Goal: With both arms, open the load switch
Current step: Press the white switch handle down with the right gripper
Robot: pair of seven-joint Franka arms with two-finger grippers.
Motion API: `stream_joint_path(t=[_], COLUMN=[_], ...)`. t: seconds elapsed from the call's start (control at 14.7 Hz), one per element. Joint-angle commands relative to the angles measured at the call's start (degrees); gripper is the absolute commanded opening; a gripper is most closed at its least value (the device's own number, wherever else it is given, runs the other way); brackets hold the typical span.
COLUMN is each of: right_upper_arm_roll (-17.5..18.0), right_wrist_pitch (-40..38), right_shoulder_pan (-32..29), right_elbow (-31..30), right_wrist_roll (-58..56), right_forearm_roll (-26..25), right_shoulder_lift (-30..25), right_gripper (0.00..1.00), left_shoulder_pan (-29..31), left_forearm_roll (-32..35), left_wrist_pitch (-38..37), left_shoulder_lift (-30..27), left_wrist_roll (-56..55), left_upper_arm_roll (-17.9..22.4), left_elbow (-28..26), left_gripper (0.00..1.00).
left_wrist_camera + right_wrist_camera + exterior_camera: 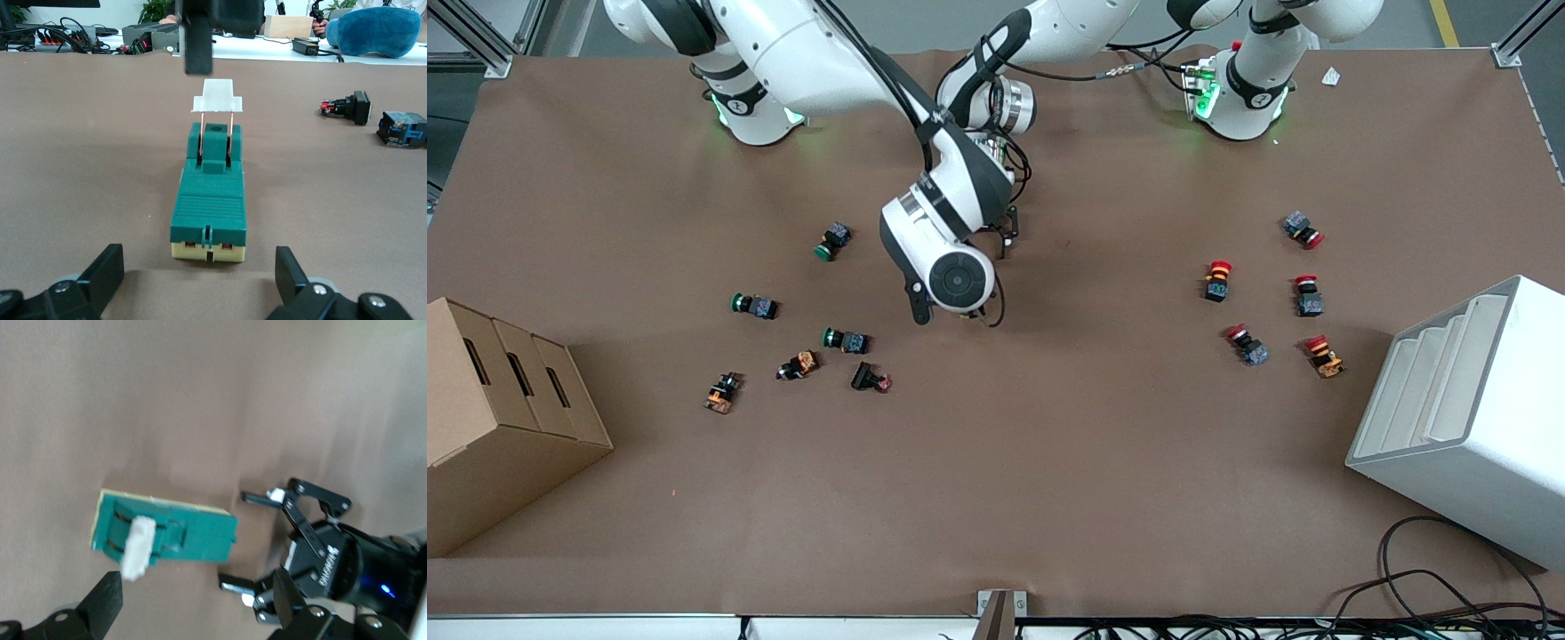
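Closest to the front camera stand a cardboard box [498,400] at the right arm's end of the surface [996,498] and a white bin [1467,418] at the left arm's end. Farther in lie two scatters of push buttons, green and orange ones [845,340] and red ones [1245,342].

The load switch [210,200] lies flat about mid-surface between those scatters. The front view hides it under the right arm's wrist, so its exact spot there is likely but not sure.

The left hand [199,253] sits low at the switch's plain end, released, fingers spread wider than the body and touching nothing. The right hand [197,577] hangs over the toggle end, also released and empty.

The switch looks like light, rigid plastic, and would probably skate on the surface if only the toggle were pulled. The sensible hold is the left hand pinching the ribbed green flanks while the right takes the white toggle [218,99]. The toggle rides on two thin copper strips that could bend, so it wants a gentle lift.

Two buttons [347,107] lie near, and every surface edge is well apart from the switch.
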Motion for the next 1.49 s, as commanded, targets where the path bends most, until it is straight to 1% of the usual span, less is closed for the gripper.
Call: stream_joint_path(t=[0.0, 0.2, 0.34, 0.48, 0.61, 0.75, 0.95, 1.15, 1.43], right_upper_arm_roll=[0.2, 0.0, -0.5, -0.7, -0.8, -0.7, -0.6, -0.5, 0.2], right_wrist_pitch=[0.1, -0.1, 0.8, 2.6, 2.8, 3.1, 3.4, 3.1, 0.2], right_shoulder_pan=[2.1, 2.0, 0.6, -1.1, -1.5, -0.9, 0.0, 1.1, 2.6], right_elbow=[-2.6, -3.2, -2.4, 0.1, 0.0, -1.0, -4.0, -5.6, -5.8], right_wrist_roll=[0.8, 0.9, 1.0, 0.7, 0.1, 0.1, 0.1, 0.0, 0.3], right_forearm_roll=[1.1, 1.1, 1.2, 1.2, -0.2, -2.2, -3.1, -3.2, -2.8], right_shoulder_lift=[-1.3, -1.3, -1.5, -1.5, -1.2, -0.7, -0.2, -0.3, -1.2], right_gripper=[1.0, 1.0, 1.0, 1.0, 1.0, 1.0, 1.0, 1.0, 1.0], left_shoulder_pan=[-0.4, -0.4, -0.3, -0.3, -0.2, -0.2, -0.2, -0.2, -0.2], left_forearm_roll=[1.2, 1.2, 1.2, 1.2, 1.2, 1.2, 1.2, 1.2, 1.2], left_wrist_pitch=[-0.3, -0.3, -0.3, -0.3, -0.3, -0.3, -0.3, -0.3, -0.3], left_shoulder_lift=[0.8, 1.2, 1.2, 1.1, 1.1, 1.1, 1.1, 1.1, 1.1], left_wrist_roll=[-1.1, -1.0, -1.0, -1.1, -1.1, -1.1, -1.1, -1.2, -1.4], left_upper_arm_roll=[0.1, 0.1, 0.1, 0.1, 0.2, 0.2, 0.2, 0.2, 0.2], left_elbow=[0.3, 0.4, 0.4, 0.5, 0.5, 0.5, 0.4, 0.5, 0.5], left_gripper=[1.0, 1.0, 1.0, 1.0, 1.0, 1.0, 1.0, 1.0, 1.0])
